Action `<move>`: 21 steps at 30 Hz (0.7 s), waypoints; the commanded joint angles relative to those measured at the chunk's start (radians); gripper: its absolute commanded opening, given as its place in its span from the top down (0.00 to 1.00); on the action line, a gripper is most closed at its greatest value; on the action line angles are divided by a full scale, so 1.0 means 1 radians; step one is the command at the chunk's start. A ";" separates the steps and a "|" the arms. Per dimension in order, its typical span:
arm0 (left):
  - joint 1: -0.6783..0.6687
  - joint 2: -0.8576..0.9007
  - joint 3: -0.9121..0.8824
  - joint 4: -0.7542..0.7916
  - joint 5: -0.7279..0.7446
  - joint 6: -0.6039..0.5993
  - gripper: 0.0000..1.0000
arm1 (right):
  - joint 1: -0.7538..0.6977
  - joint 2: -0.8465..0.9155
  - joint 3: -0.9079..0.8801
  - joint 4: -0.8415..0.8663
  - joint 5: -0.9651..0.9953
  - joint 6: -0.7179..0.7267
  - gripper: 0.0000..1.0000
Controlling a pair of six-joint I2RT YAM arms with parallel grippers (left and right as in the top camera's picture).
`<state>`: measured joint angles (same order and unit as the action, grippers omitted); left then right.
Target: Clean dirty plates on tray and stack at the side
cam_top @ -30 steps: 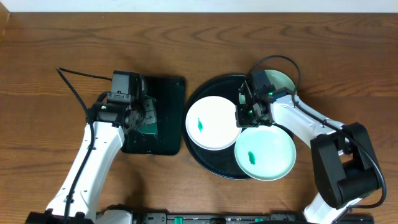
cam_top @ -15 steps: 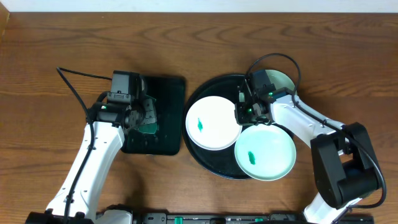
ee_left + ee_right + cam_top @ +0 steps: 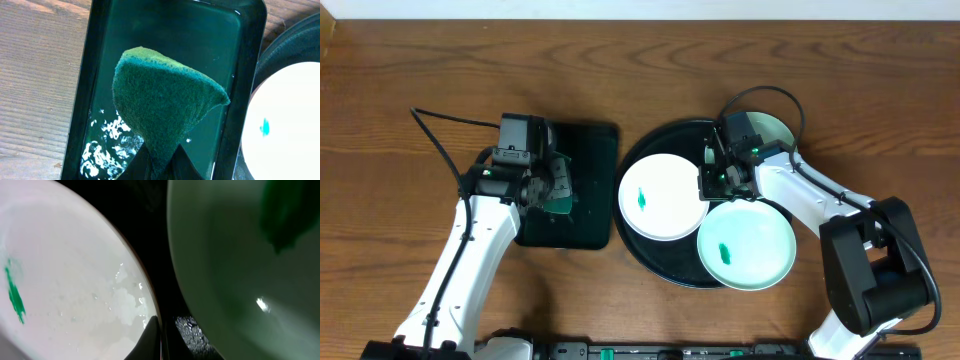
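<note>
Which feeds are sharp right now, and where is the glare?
Overhead: sharp, evenly lit. Left wrist: sponge crisp, glints on wet rectangular tray. Right wrist: too close, soft; smear on the green plate blurred, small highlights on white plate.

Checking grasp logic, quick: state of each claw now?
Left claw: shut on the green sponge.
Right claw: shut at the rim of the white plate; pinching it or not, unclear.

Three plates on the tray, rectangular tray left of it, sponge over that.
</note>
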<state>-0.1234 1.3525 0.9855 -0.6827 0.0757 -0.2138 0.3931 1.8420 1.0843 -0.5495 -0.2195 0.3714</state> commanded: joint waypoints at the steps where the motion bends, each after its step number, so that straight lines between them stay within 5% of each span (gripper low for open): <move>1: 0.002 0.003 -0.016 0.011 -0.005 -0.013 0.92 | -0.003 -0.011 0.013 -0.018 0.013 0.044 0.99; 21: 0.002 0.084 0.071 0.016 -0.010 0.015 0.93 | 0.008 -0.094 0.012 -0.074 0.118 0.146 0.99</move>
<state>-0.1234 1.4372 0.9901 -0.6571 0.0753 -0.2100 0.3916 1.7538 1.0855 -0.6231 -0.1287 0.4740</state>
